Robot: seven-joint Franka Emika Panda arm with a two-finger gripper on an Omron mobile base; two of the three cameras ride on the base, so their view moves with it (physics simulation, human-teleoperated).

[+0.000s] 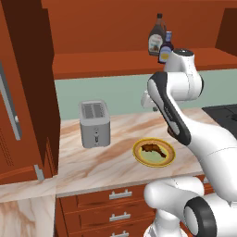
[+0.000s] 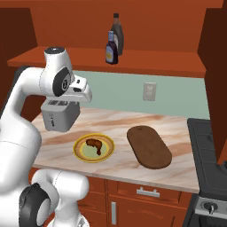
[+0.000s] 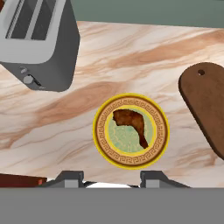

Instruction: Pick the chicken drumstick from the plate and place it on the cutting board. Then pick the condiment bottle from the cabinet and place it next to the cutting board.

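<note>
Directly ahead of the end effector [image 3: 111,177]: chicken drumstick [image 3: 131,122].

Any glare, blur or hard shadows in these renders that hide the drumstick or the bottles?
Left base view: evenly lit and sharp; the arm covers part of the condiment bottle. Right base view: no glare, soft shadow under the cabinet shelf. Hand view: crisp, chicken drumstick plain on the plate.

Cutting board [image 3: 205,105] cut off at hand view's right edge.
</note>
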